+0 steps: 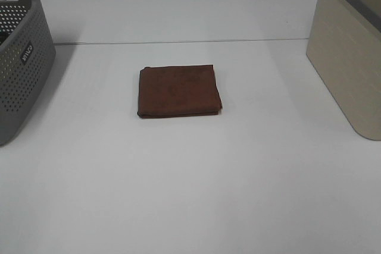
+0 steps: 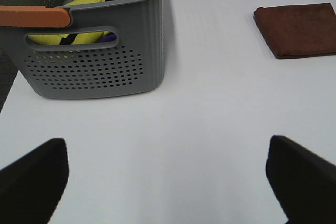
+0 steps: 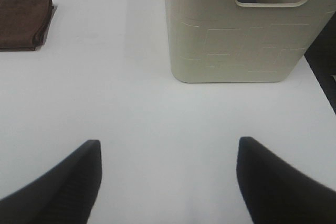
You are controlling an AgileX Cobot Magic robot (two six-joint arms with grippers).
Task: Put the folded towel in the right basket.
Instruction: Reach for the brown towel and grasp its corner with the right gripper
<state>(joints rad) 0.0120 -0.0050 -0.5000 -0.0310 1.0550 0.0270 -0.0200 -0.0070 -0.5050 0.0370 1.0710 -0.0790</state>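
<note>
Nothing is showing as done yet. The folded towel is lying flat about the middle of the table, well apart from both baskets and untouched. The right basket, beige, is standing at the right edge toward the far corner; the grey basket is sitting at the left edge. The left gripper and right gripper are both hanging spread wide with nothing between the jaws, each over bare table. Judging by this, reach, grasp, carry and drop are all remaining.

i'm seeing the towel as matt cloth, the grey basket as perforated plastic, and the beige basket as matt plastic.
</note>
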